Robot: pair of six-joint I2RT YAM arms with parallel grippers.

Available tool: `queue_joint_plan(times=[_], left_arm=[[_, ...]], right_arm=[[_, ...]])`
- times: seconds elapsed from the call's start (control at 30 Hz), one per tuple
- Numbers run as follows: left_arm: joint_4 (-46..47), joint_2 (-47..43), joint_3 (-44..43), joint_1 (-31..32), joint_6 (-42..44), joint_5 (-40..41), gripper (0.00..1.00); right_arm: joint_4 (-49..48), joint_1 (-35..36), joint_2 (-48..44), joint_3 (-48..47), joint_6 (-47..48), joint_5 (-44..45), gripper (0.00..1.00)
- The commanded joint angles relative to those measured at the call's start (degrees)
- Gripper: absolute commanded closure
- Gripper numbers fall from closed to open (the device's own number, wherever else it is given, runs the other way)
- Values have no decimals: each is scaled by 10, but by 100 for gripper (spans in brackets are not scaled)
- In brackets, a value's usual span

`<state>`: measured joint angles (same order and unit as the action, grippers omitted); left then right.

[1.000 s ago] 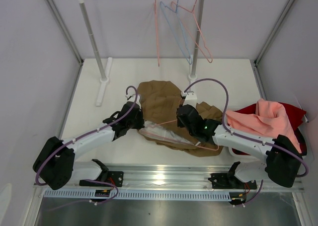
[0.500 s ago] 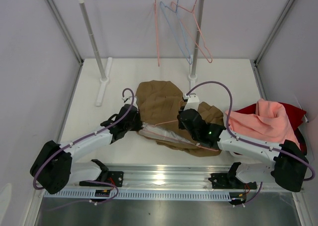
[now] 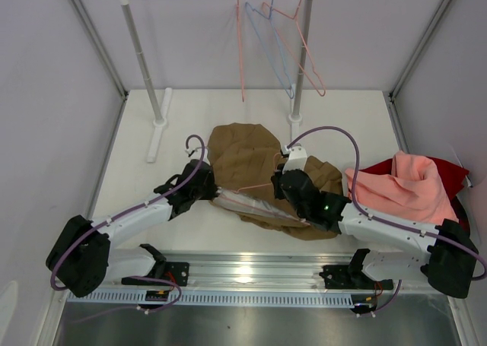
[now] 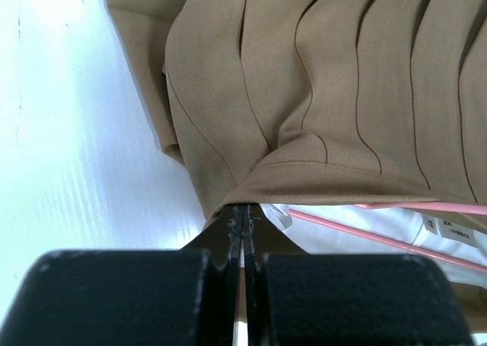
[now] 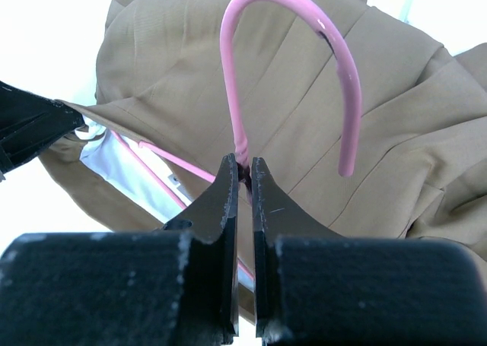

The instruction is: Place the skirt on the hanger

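Left fingers (image 4: 232, 236) are pressed together on the edge of the skirt (image 3: 243, 152), pinching the tan cloth just where its pale lining (image 4: 358, 220) shows. Right fingers (image 5: 227, 209) clamp the hanger (image 5: 353, 110) at the base of its hook. The pink wire runs from them into the skirt's opening, across the lining. The skirt lies crumpled on the white desk (image 3: 190, 125) between both arms

- The skirt (image 3: 243, 152), tan-brown and pleated, lies crumpled mid-table (image 3: 137, 171); its waist gapes, showing pale lining
- The hanger (image 5: 231, 95), thin pink wire, sits partly inside that waist; its hook stands over the pleats
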<state>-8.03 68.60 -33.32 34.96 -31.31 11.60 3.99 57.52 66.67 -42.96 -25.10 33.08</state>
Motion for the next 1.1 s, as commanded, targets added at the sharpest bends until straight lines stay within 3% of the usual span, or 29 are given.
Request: queue_joint_plan(times=[0.0,0.17,0.47,0.87,1.07], left_arm=[[-25,-12,4,-9,-6,37,100],[-42,-3,-2,-9,-12,61,100],[-58,0,-12,-9,-15,77,100],[-49,-23,-11,-9,-16,59,100],[-57,-2,-32,-9,-8,46,100]], right_arm=[[-33,-9,-30,-4,17,24,100],[-84,-5,-60,16,34,5,100],[-86,-1,-85,30,43,8,100],[-81,2,-78,35,42,16,100],[-104,9,-106,51,62,-22,100]])
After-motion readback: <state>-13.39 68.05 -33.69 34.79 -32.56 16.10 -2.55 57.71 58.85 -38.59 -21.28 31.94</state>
